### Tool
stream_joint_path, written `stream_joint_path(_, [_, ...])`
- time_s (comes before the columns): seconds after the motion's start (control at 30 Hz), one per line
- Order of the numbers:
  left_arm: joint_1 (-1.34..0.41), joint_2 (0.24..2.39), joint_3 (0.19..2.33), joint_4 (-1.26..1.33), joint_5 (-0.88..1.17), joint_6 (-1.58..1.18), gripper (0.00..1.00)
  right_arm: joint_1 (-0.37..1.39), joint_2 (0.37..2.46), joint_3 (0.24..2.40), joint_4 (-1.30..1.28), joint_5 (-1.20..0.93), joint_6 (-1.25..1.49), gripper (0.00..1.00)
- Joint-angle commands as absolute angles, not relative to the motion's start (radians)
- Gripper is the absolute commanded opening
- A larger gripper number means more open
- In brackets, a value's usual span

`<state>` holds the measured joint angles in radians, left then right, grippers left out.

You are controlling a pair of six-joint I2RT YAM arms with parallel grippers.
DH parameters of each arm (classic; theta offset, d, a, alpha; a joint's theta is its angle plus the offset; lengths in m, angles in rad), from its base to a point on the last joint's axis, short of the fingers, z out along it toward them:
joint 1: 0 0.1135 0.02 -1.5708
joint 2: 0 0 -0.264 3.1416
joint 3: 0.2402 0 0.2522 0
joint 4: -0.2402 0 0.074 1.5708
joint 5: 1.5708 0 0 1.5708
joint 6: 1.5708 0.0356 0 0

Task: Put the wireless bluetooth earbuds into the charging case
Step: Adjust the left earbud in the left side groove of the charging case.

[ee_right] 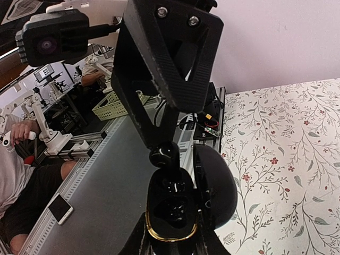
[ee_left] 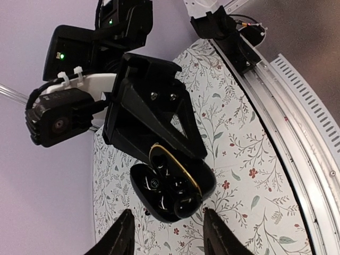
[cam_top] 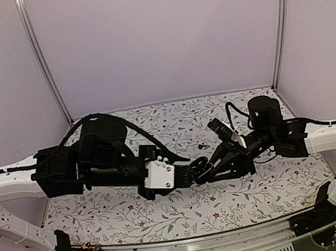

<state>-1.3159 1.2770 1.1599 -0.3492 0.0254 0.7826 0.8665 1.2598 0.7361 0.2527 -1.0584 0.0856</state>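
Observation:
My right gripper (ee_right: 171, 241) is shut on the open black charging case (ee_right: 170, 212), which has a gold rim, and holds it above the table with the lid (ee_right: 218, 186) swung to the side. A glossy dark earbud (ee_right: 164, 154) sits at the far end of the case's tray, partly sticking out. In the left wrist view the case's open lid shows a logo (ee_left: 151, 183) inside, with the glossy earbud (ee_left: 187, 204) beside it. My left gripper (ee_left: 170, 234) is open, its fingertips either side of the glossy earbud and apart from it. In the top view both grippers (cam_top: 192, 172) (cam_top: 212, 166) meet at the table's middle.
A tiny dark speck (cam_top: 202, 146) lies on the floral tablecloth (cam_top: 174, 124) just behind the grippers. The table's metal front rail (ee_left: 287, 122) runs along the near edge. White walls enclose the back and sides.

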Motion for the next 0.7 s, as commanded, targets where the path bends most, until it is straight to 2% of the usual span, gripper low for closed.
stream_joint_path(0.0, [-1.33,1.296,1.157,-0.319,0.007,0.796,0.43,0.879,1.27,0.772,0.249,-1.072,0.076,0.0])
stream_joint_path(0.67, [-1.33,1.317,1.172,-0.304,0.025,0.793,0.42,0.903,1.279,0.79,0.204,-1.043,0.037,0.0])
